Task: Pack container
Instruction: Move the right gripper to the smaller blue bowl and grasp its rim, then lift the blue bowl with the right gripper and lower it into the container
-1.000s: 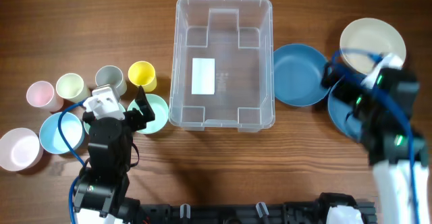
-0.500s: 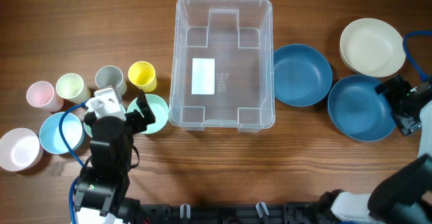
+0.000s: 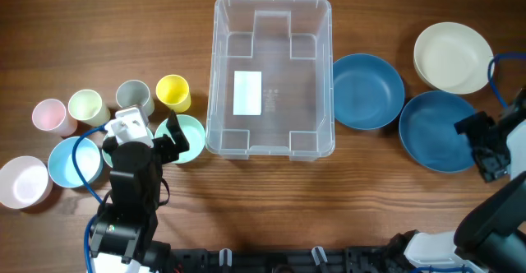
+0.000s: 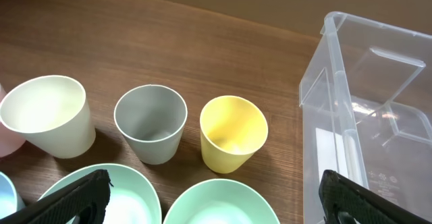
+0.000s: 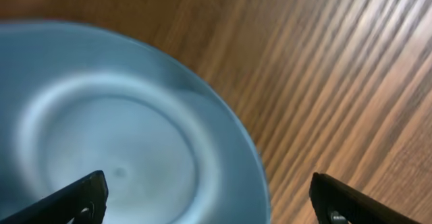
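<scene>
Container (image 3: 292, 92) stood at the middle of the wooden table (image 3: 370, 199), nearer its far edge. Only the overhead view showed the cream bowl (image 3: 452, 55) by the far right corner. Wrist views showed both parted wide: left gripper (image 4: 216, 207) above green bowls (image 4: 128, 197), right gripper (image 5: 212, 200) above a blue bowl (image 5: 115, 136).

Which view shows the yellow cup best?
Left wrist: the yellow cup is close, with rim, wall and inside visible. Overhead shows the yellow cup small, from above. Right wrist misses it, showing a blue bowl.
</scene>
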`<state>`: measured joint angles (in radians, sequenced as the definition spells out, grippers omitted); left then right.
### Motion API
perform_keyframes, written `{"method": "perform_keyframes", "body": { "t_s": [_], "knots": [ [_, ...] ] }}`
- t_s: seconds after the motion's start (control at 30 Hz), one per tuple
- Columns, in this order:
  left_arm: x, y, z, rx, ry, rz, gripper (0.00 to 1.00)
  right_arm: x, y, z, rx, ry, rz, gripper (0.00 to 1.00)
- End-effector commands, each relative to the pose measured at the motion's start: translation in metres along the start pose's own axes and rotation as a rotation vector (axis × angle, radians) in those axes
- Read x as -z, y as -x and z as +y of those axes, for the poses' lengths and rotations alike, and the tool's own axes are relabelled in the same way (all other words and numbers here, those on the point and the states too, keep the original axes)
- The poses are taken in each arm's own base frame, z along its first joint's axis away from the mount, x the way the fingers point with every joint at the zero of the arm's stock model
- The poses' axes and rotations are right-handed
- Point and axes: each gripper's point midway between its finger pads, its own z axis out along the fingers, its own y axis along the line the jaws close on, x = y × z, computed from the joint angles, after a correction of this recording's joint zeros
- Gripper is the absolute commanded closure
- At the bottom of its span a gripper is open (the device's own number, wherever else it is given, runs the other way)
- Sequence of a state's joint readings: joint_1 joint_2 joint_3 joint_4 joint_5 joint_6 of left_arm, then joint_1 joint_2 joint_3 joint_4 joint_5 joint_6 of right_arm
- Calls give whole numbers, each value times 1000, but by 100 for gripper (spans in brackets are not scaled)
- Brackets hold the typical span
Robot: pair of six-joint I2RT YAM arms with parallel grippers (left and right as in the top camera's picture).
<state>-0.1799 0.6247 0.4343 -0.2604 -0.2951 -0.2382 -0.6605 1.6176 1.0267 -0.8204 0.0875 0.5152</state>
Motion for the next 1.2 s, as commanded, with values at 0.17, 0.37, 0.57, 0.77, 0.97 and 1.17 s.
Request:
{"method": "perform_keyframes", "body": {
  "t_s": [0.17, 0.37, 0.57, 0.77, 0.97, 1.17],
  "knots": [
    [1, 4, 4, 9, 22, -7, 0, -28, -27, -14, -62, -35, 45, 58],
    [2, -5, 7, -4, 35, 33, 0, -16, -27, -23, -77, -58, 27, 96],
    [2, -15, 11, -17, 47, 71, 0, 42, -3, -21, -124, 46, -160, 95],
    [3, -19, 12, -22, 53, 88, 0, 150, -4, 61, 133, 590, -326, 96],
    [3, -19, 12, -22, 53, 88, 0, 263, -65, 138, 560, 879, -455, 96],
    [3, -19, 12, -22, 53, 88, 0, 273, -147, 226, 884, 845, -414, 96]
  ]
}}
